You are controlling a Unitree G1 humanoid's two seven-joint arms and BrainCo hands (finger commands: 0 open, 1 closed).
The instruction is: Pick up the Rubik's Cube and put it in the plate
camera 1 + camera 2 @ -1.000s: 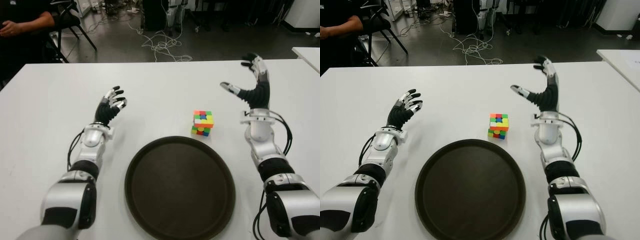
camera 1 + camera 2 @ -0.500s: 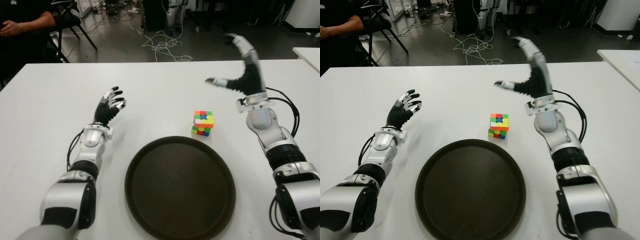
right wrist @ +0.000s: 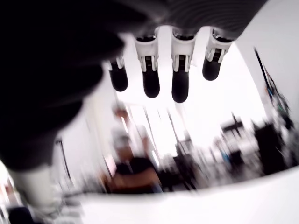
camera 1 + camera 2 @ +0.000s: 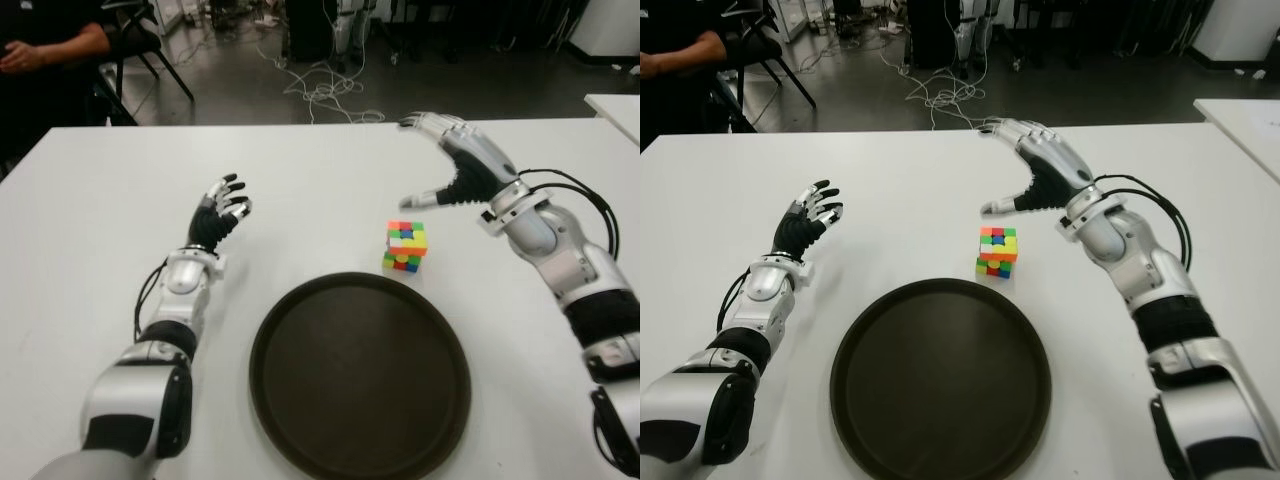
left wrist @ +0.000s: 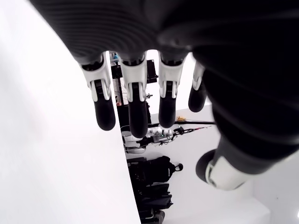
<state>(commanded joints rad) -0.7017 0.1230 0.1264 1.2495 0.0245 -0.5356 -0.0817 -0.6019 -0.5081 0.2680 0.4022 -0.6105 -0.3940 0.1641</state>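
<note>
We see the right hand [image 4: 462,165] in the upper right of the frame, fingers spread wide and thumb apart, holding nothing, just above the Rubik's Cube [image 4: 405,246]. The cube sits on the white table [image 4: 90,220] at centre, beside the dark plate's [image 4: 280,410] upper rim. The left hand [image 4: 222,208], centre left, is loosely open and empty. We read no writing.
</note>
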